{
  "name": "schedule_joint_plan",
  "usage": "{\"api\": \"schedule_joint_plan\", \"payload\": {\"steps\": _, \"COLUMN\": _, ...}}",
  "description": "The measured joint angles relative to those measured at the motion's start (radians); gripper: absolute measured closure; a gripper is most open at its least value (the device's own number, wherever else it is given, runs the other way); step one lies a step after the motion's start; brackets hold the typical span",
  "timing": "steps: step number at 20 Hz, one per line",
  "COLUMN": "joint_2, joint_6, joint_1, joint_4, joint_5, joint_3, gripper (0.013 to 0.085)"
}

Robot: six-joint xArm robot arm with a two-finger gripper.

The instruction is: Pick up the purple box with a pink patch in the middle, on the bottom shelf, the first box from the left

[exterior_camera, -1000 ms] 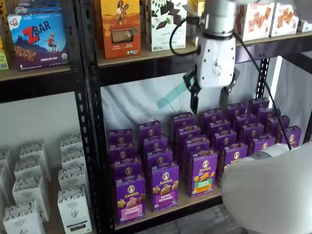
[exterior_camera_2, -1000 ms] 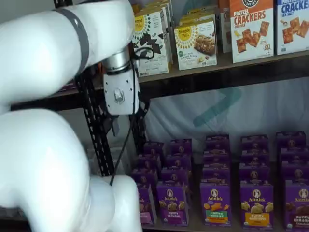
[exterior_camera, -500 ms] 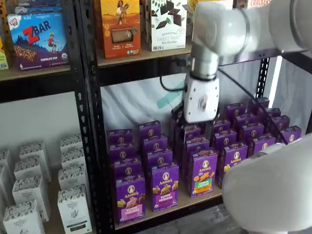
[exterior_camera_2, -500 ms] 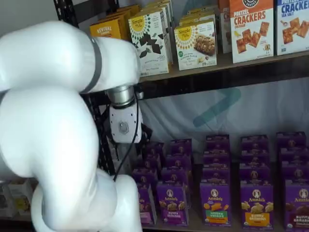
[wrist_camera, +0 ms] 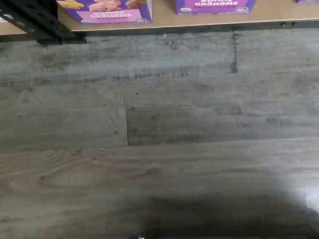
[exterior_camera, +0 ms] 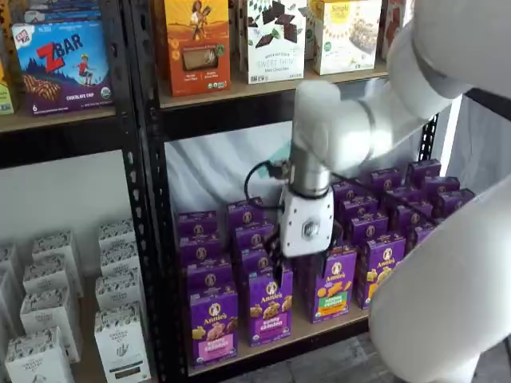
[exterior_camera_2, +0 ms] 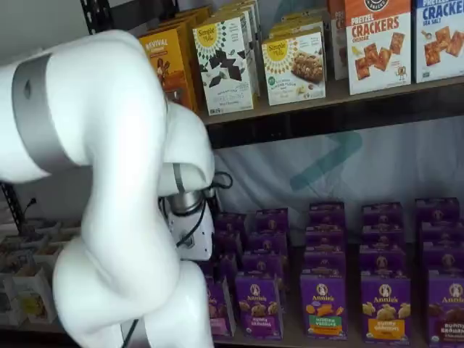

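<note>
The purple box point(exterior_camera: 213, 325), an upright Annie's carton with a pink band low on its front, stands at the left end of the front row on the bottom shelf point(exterior_camera: 279, 345). In a shelf view it point(exterior_camera_2: 218, 309) is partly hidden behind my arm. The wrist view shows only its pink lower edge point(wrist_camera: 107, 11) on the tan board point(wrist_camera: 271, 12). My gripper point(exterior_camera: 301, 262) hangs in front of the purple rows, above and to the right of that box. Its white body shows, but the fingers blend into the dark boxes. It holds nothing.
More purple Annie's cartons fill the shelf, among them one with a green-and-orange patch point(exterior_camera: 334, 287). A black perforated upright point(exterior_camera: 148, 207) stands just left of the box. White cartons point(exterior_camera: 48, 327) sit in the neighbouring rack. Grey plank floor point(wrist_camera: 159, 139) lies in front.
The gripper has come down from just under the upper shelf and moved left, now low in front of the purple cartons. No box has moved.
</note>
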State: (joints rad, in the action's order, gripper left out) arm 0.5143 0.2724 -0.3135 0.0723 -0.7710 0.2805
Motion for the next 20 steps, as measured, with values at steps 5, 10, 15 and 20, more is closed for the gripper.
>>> {"api": "schedule_joint_plan", "payload": {"steps": 5, "joint_2": -0.199, "joint_6": 0.039, "joint_1": -0.045, "joint_4": -0.005, "joint_5": 0.209, "joint_3": -0.003, "gripper": 0.013}}
{"api": "schedule_joint_plan", "payload": {"steps": 10, "joint_2": -0.384, "joint_6": 0.117, "joint_1": -0.08, "joint_4": -0.062, "joint_5": 0.4, "joint_3": 0.014, "gripper": 0.013}}
{"api": "schedule_joint_plan", "payload": {"steps": 15, "joint_2": -0.528, "joint_6": 0.202, "joint_1": -0.103, "joint_4": -0.127, "joint_5": 0.46, "joint_3": 0.077, "gripper": 0.013}}
{"api": "schedule_joint_plan", "payload": {"steps": 20, "joint_2": -0.676, "joint_6": 0.257, "joint_1": -0.12, "joint_4": -0.168, "joint_5": 0.514, "joint_3": 0.168, "gripper": 0.013}}
